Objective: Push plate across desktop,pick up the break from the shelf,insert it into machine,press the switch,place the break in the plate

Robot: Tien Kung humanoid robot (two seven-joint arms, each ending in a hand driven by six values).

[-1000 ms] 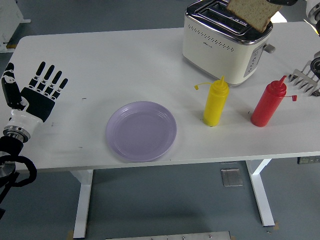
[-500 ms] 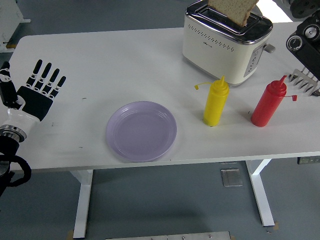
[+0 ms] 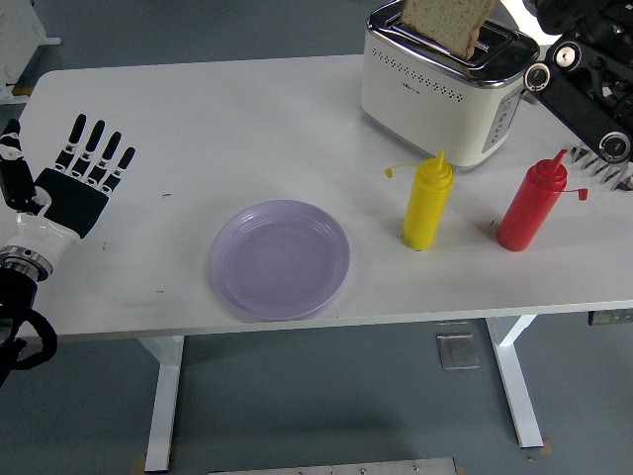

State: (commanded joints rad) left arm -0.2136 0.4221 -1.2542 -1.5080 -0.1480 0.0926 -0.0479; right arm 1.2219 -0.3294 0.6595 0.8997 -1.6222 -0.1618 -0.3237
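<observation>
A slice of bread [image 3: 447, 25] is held tilted by my right hand above the slots of the cream toaster [image 3: 435, 94] at the table's back right; its upper edge is cut off by the picture's top. My right arm [image 3: 579, 94] reaches up past the toaster's right side, and its hand is beyond the top edge. The lilac plate [image 3: 226, 262] lies empty near the table's front, left of centre. My left hand [image 3: 84, 173] is held above the table's left edge, fingers spread, holding nothing.
A yellow squeeze bottle [image 3: 427, 203] and a red squeeze bottle [image 3: 529, 208] stand in front of the toaster, right of the plate. A metal rack [image 3: 593, 163] shows at the right edge, behind my right arm.
The bread has moved left and down from above the toaster's right end to just above its slots. My right arm has swung in over the table's right side. The left hand barely shifted.
</observation>
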